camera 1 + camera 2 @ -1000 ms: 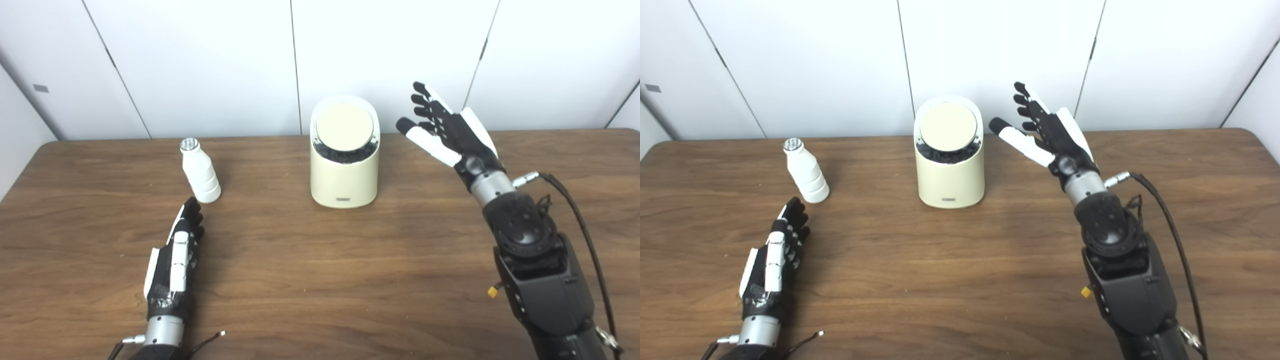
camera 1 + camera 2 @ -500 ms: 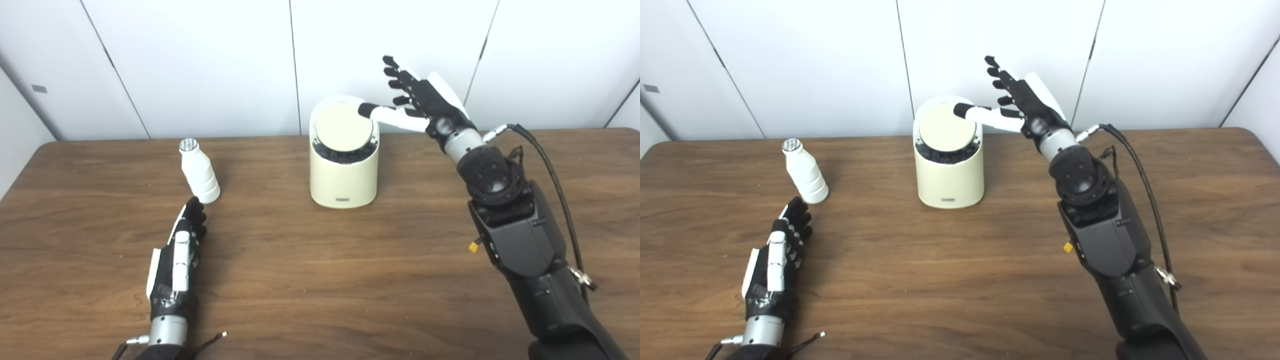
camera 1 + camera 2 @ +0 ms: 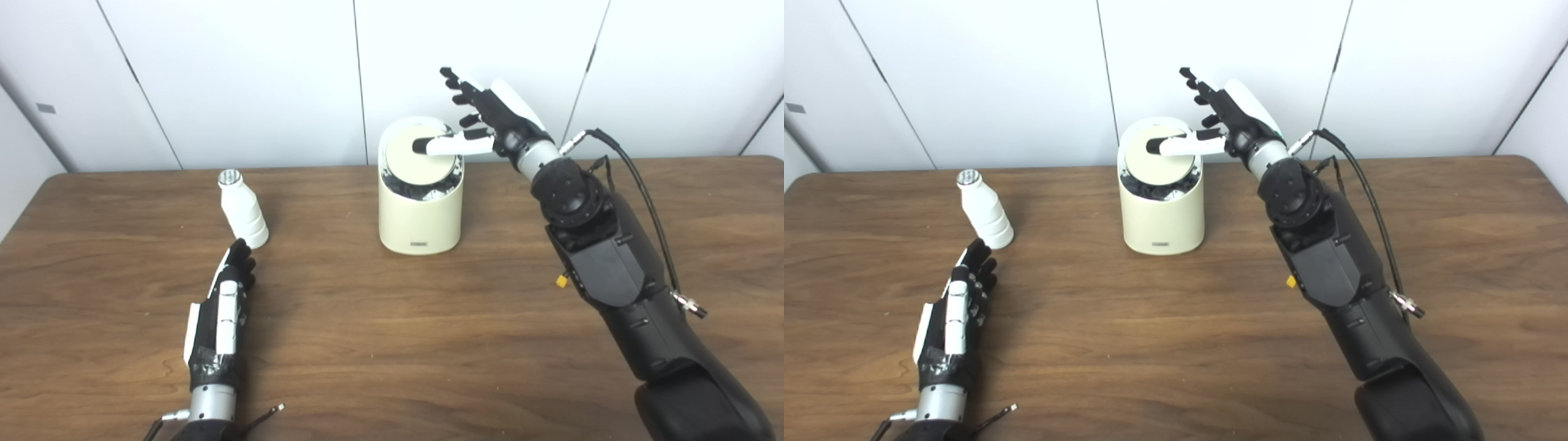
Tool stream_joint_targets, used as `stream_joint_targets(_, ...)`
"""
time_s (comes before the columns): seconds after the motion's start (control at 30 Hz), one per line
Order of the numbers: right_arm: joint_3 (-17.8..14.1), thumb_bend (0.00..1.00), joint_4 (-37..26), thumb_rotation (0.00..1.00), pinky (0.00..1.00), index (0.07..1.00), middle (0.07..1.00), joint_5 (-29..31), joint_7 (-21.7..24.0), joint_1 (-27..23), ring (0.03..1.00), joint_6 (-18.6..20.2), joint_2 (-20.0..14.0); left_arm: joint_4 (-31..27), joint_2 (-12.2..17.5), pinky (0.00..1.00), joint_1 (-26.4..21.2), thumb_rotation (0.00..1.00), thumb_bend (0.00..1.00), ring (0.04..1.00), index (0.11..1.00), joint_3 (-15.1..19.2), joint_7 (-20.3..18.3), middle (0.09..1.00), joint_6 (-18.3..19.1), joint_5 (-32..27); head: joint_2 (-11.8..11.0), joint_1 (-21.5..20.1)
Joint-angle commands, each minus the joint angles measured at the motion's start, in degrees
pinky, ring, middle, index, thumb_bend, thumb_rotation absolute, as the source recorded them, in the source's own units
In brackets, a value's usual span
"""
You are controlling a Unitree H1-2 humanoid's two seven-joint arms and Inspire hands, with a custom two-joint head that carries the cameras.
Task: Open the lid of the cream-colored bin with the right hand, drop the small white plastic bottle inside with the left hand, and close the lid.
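Right hand has swung in from the right and now has its thumb over the bin lid.

Since a second ago the right hand [image 3: 490, 119] has crossed from well right of the cream-colored bin [image 3: 420, 208] to reach over it; its fingers are spread and pinch nothing, the white thumb lying across the round lid [image 3: 409, 156], apparently touching its upper part. The lid faces up and tilts toward the near side, so the press comes from the right and above. The small white plastic bottle [image 3: 243, 209] stands on the tabletop [image 3: 392, 343], left of the bin and well apart from it, long axis upright and leaning a little to the left, cap up. The left hand [image 3: 223, 309] is held on edge above the table just near of the bottle, fingers straight and together, pointing at its base, holding nothing; it is clearly the nearer hand.
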Motion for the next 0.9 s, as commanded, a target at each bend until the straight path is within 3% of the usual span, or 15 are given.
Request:
stream_joint_targets(0.0,0.0,0.83,-1.0,0.42,0.75,0.948,0.934,-0.8,-1.0,-3.5,0.896,-1.4,0.3,2.2,-2.2,0.97,0.2,0.90,0.48,0.959,0.958,-1.8,-0.1,0.958,-0.5,-0.2,0.1,0.0)
stream_joint_targets(0.53,1.4,0.81,1.8,0.39,0.76,0.942,0.933,-3.2,-0.8,-4.0,0.889,-4.1,-1.1,2.4,-3.4,0.97,0.3,0.89,0.47,0.950,0.957,-2.4,0.7,0.954,-1.0,0.8,0.0,1.5)
stream_joint_targets(0.87,1.7,0.85,2.5,0.46,0.75,0.941,0.924,-3.4,0.0,-3.5,0.883,-5.6,-2.0,2.3,-3.7,0.98,0.3,0.90,0.47,0.956,0.961,-2.3,0.8,0.956,-1.1,0.7,0.2,1.2)
